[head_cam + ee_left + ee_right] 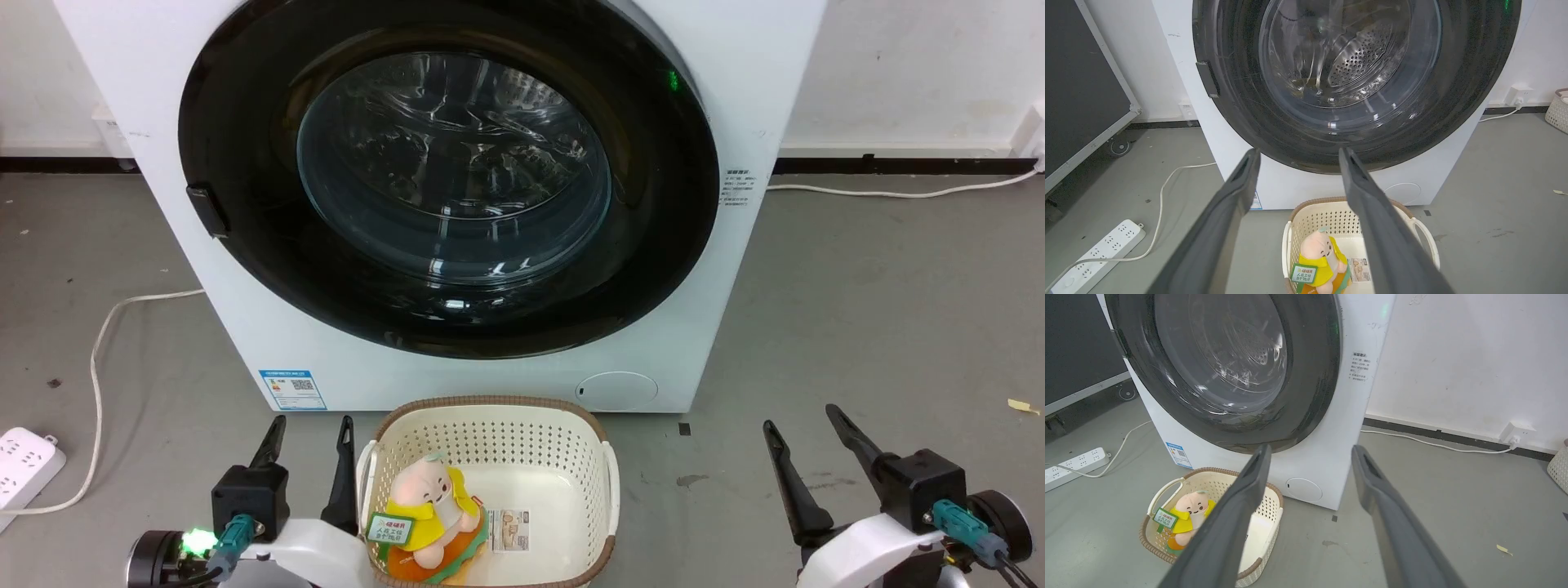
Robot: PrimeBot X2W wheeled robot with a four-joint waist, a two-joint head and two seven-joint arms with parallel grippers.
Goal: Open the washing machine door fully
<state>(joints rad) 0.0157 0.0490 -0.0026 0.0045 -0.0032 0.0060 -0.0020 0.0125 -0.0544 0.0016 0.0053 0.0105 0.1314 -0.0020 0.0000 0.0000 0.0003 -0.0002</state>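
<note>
Washing machine door [453, 171]: shut, its black ring lying flush on the front of the white washing machine [490, 377]. No gap shows around the edge in any view. The steel drum is visible through the glass bowl. A small dark tab [206, 211] sits on the door's left edge, probably the pull point, which would put the hinge on the far side.

Left pincer [313, 425]: low at the left, fingers spread wide, holding nothing, well apart from the door.
Right pincer [800, 418]: low at the right, fingers likewise spread and empty, also well short of the machine.

Laundry basket [490, 402] stands on the floor just before the machine, between the two pincers, with a plush toy [433, 506] inside.

Progress: none visible. No contact is made and the door is not yet unlatched. Left to do: reach the tab, pull the door free and swing it fully open. The basket may sit in the door's arc.
</note>
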